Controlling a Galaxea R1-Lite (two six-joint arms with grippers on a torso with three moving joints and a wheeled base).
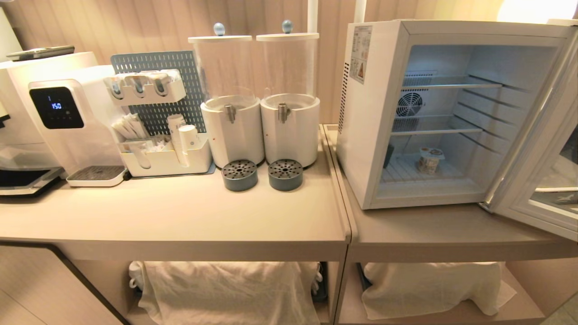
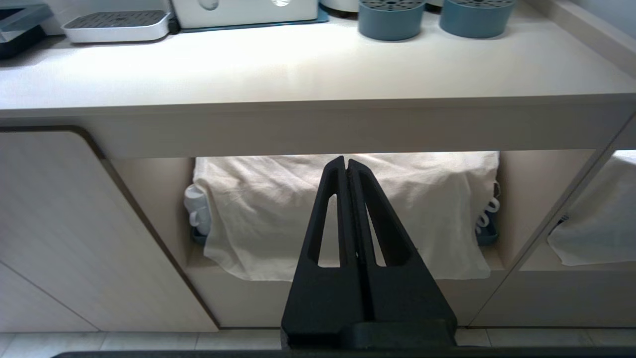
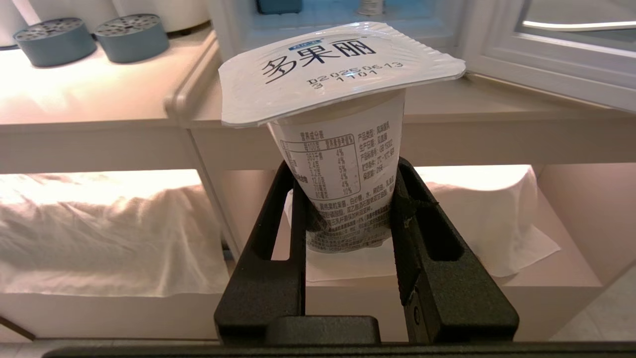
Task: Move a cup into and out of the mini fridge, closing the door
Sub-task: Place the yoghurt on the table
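Right tool (image 3: 348,199) around cup (image 3: 343,164), below counter edge (image 3: 447,129).

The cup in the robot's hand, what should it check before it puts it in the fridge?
1. Grip: right gripper is clamped on the sealed cup, upright: ok.
2. Door of the mini fridge stands wide open: ok.
3. Room inside: another cup sits on the fridge floor, with bare floor beside it: ok.
4. Left gripper is shut, empty, low before the counter: ok.
5. Whether the cup fits under the wire shelves: ok.
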